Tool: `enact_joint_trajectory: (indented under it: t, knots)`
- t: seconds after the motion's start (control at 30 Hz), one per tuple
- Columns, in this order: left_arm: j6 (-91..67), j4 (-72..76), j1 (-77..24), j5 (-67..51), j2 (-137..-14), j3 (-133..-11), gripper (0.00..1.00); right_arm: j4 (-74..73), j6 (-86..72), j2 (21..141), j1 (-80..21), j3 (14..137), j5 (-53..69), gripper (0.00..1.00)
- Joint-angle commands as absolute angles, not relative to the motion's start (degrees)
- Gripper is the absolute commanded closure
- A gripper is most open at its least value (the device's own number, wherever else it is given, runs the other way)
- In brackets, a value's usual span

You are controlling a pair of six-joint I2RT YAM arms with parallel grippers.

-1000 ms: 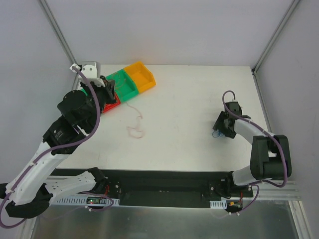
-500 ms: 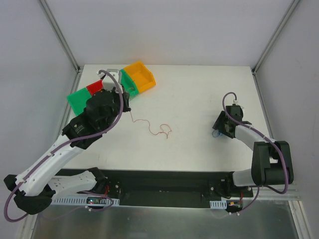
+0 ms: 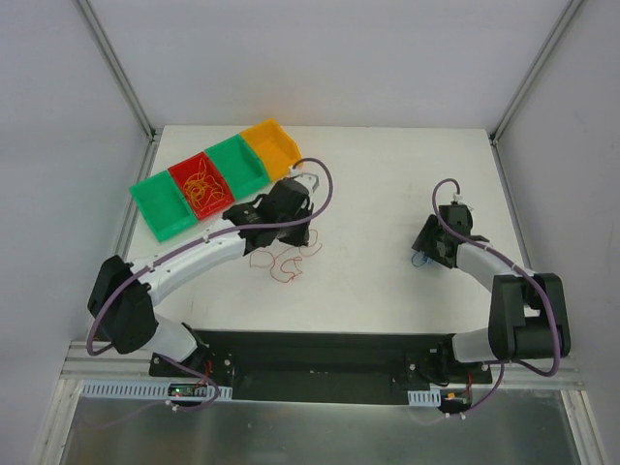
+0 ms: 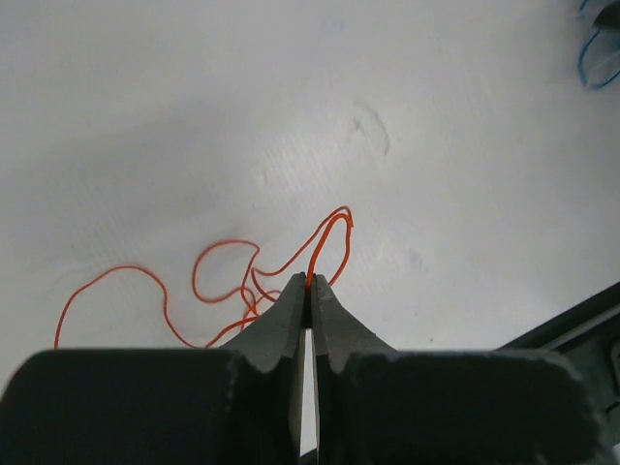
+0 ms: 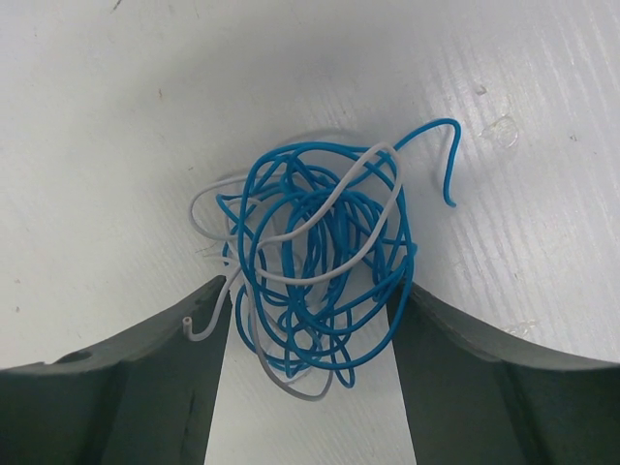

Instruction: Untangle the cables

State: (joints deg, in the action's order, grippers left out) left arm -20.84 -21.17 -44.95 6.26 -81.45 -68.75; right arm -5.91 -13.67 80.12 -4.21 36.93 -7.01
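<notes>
My left gripper (image 4: 309,283) is shut on one thin orange wire (image 4: 225,287), which trails in loops on the white table. In the top view the left gripper (image 3: 301,236) is at the table's middle, with the orange wire (image 3: 281,263) just in front of it. A clump of blue and white wires (image 5: 320,257) lies on the table between the open fingers (image 5: 165,378) of my right gripper (image 5: 305,334). In the top view the right gripper (image 3: 424,255) is at the right, over the blue clump (image 3: 419,262). More orange and yellow wires (image 3: 201,184) lie in the red bin.
A row of bins stands at the back left: green (image 3: 155,207), red (image 3: 183,173), green (image 3: 244,167) and orange (image 3: 281,153). The blue clump also shows in the left wrist view (image 4: 601,53), far right. The table's front edge (image 3: 320,332) runs along a black rail.
My left arm has swung from the bins at the back left to the table's middle, dragging the orange wire with it. The bins now show uncovered. The right arm has hardly moved.
</notes>
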Motion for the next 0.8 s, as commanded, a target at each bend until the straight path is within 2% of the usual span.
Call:
enact_joint_trajectory:
  t: [0.0,0.1,0.33,0.43,0.47,0.63,0.77]
  knots:
    - [-24.87,-22.59,-45.00,-2.37,-83.14,-65.13,1.00,-8.00,-14.50,82.00,-3.96,37.00,-4.75,0.33]
    - [-25.05,-21.98,-44.91,-2.28,-84.02,-63.11,1.00,-8.44,-14.41,82.79,-3.96,37.53,-4.66,0.33]
    - [-23.82,-21.09,-44.91,-3.08,-86.84,-62.23,0.82,-8.53,-14.33,82.79,-3.96,37.71,-4.48,0.33]
    - [-23.64,-21.09,-44.91,-2.20,-86.14,-61.61,0.59,-8.44,-14.33,82.79,-4.04,37.53,-4.39,0.33]
    - [-23.56,-21.09,-44.83,-1.68,-85.61,-61.09,0.57,-8.44,-14.33,82.79,-3.96,37.62,-4.39,0.33]
    - [-23.82,-21.18,-44.82,-0.35,-81.66,-57.75,0.20,-8.52,-14.24,83.32,-3.96,37.88,-3.96,0.33]
    - [-20.32,-21.09,-44.83,-3.59,-83.66,-58.53,0.03,-8.61,-14.15,83.58,-3.96,38.06,-3.60,0.33]
